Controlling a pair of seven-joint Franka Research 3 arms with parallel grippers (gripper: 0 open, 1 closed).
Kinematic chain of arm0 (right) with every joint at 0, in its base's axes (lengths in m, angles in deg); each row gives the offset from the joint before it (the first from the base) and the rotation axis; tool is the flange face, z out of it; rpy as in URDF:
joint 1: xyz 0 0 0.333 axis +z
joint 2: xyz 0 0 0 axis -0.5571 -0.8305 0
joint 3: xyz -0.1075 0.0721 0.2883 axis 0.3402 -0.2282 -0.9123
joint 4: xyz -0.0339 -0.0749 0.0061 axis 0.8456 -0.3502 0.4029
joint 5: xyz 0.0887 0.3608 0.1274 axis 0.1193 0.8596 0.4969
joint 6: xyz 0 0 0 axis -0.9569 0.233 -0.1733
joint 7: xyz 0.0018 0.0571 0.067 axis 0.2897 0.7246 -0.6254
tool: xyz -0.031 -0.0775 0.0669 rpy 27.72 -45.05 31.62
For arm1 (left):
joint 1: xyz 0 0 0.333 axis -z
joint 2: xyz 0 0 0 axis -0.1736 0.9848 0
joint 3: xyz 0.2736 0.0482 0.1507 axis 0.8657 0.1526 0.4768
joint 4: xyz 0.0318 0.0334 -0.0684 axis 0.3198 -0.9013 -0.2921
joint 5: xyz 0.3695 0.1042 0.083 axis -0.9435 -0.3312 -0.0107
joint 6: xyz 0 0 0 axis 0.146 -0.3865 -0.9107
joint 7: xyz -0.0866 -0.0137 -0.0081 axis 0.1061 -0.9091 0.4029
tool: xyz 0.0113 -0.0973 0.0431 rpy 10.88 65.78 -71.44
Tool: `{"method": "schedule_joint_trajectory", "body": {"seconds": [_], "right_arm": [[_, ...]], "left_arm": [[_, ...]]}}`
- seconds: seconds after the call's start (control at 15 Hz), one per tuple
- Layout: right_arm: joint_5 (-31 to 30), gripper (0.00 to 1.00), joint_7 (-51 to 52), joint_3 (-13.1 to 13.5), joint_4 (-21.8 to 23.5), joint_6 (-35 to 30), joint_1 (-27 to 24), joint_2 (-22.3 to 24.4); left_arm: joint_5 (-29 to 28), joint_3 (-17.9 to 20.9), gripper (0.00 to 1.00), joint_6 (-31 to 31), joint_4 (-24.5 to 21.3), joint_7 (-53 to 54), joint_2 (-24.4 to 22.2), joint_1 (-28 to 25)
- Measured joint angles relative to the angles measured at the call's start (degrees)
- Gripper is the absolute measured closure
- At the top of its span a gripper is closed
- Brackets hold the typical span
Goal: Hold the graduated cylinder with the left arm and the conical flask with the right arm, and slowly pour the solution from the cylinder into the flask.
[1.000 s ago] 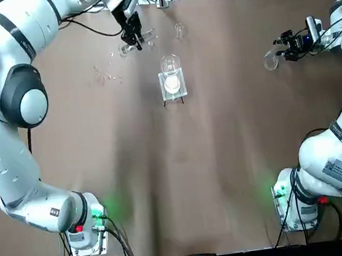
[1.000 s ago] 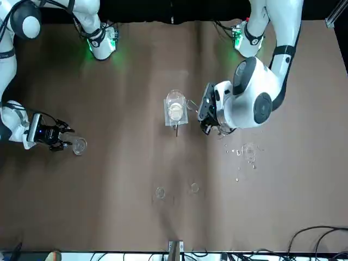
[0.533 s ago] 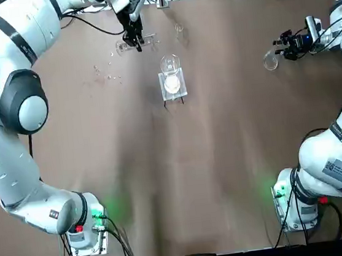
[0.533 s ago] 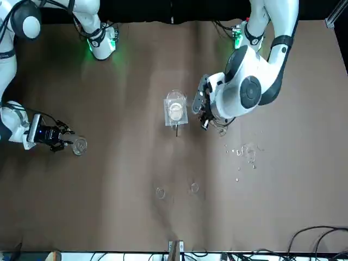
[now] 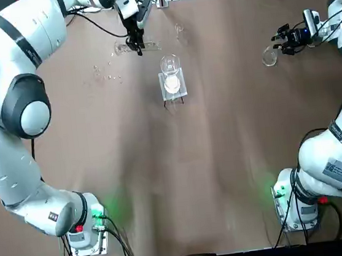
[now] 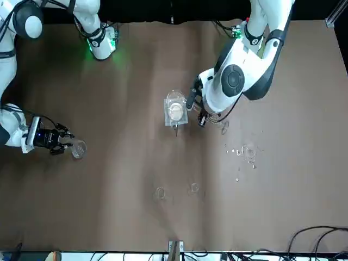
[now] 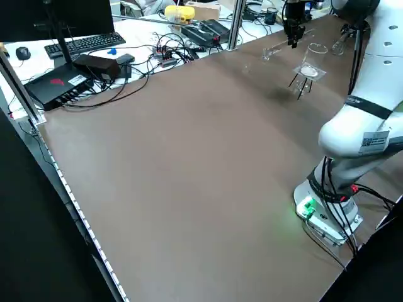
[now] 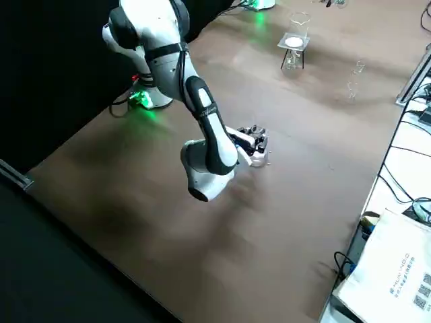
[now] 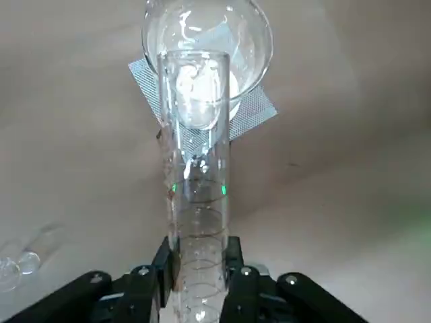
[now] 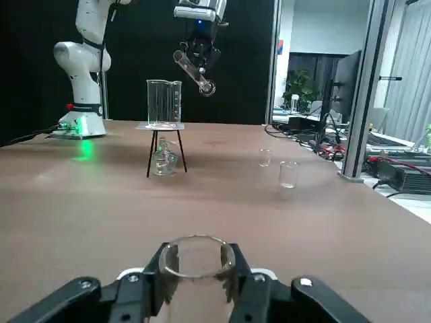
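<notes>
My left gripper [image 5: 136, 43] hangs in the air over the table's far side, shut on the graduated cylinder [image 5: 122, 48], a thin clear tube held tilted. In the left wrist view the graduated cylinder [image 9: 196, 195] stands between the fingers [image 9: 144, 286]; from the right wrist view it shows far off, slanting [image 10: 194, 71]. At the table's right edge my right gripper [image 5: 280, 42] is shut on the conical flask [image 5: 269, 59], whose round rim [image 10: 196, 259] sits between the fingers [image 10: 250, 282]. From the front, the right gripper [image 6: 62, 140] and the flask [image 6: 78, 148] are far from the left gripper [image 6: 199, 113].
A wider clear beaker [image 5: 169, 65] stands on a small tripod stand with a white disc [image 6: 175, 111], just right of the left gripper. Two tiny glass cups [image 6: 160, 192] [image 6: 194, 188] stand near the far edge. Small glass bits [image 5: 108, 74] lie left of the stand.
The left gripper has kept about the same height with the cylinder and shifted a little toward the beaker stand. The right gripper and flask have moved slightly toward the far side.
</notes>
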Motion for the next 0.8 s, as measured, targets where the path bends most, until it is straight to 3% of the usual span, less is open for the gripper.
{"method": "schedule_joint_trajectory", "body": {"seconds": [0.8], "right_arm": [[0.02, 0.60, -0.29, 0.72, 0.14, -0.17, -1.19, -0.68]], "left_arm": [[-7.65, -0.02, 0.66, 1.64, -0.46, -7.44, 0.00, 4.44]]}}
